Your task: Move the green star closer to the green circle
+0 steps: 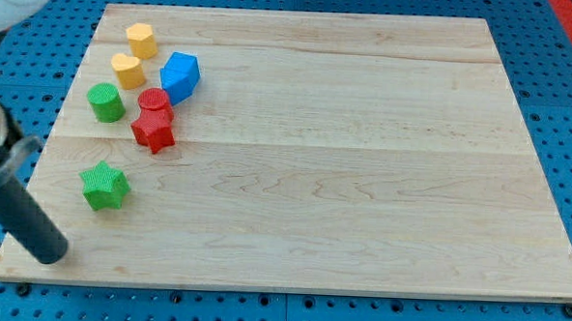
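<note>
Wooden board (pixel 362 183), pale planks, lying on a blue pegboard bench (pixel 569 95) that frames it on all sides; most of the board is bare, and all the blocks sit near its left edge. My rod (pixel 13 211) enters from the view's left, and my tip (pixel 52 257) rests at the board's lower left corner. The rig carries no claw, so there is nothing to report as released or clenched.

Blocks, in rough order of size: blue block (pixel 179 76), angular; green star (pixel 104 185), alone, at about 1 o'clock from my tip and apart from it; red star (pixel 154 131), touching the red cylinder (pixel 155 102) above it; green circle (pixel 106 102), at 12 o'clock from the green star with a clear gap between; two yellow blocks, the upper (pixel 141 40) and the lower (pixel 128 70), at 12 to 1 o'clock from the green circle.

Step in hand, as I judge it: approach, no contact yet. The next move calls for bringing my tip under the green star's 6 o'clock side, then pushing straight towards 12 o'clock, keeping clear of the red star.
</note>
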